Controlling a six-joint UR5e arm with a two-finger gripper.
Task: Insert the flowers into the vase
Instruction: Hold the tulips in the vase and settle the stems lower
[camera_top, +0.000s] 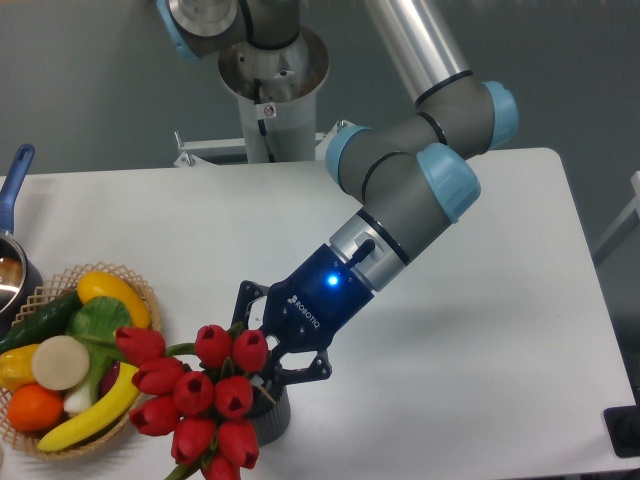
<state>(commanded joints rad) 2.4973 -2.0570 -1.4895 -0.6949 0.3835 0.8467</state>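
Observation:
The bunch of red tulips (200, 395) hangs low over the table's front edge, buds pointing down-left, the lowest ones running off the bottom of the frame. My gripper (262, 360) is shut on the green stems just behind the buds. Directly under the gripper stands the dark grey vase (272, 418), mostly hidden by buds and fingers; only its right side shows. The stems' ends seem to go into its mouth, but the mouth itself is covered.
A wicker basket (110, 432) of fruit and vegetables sits at the front left, touching the tulip buds' side. A pot with a blue handle (14, 180) is at the far left edge. The robot base column (270, 90) stands at the back.

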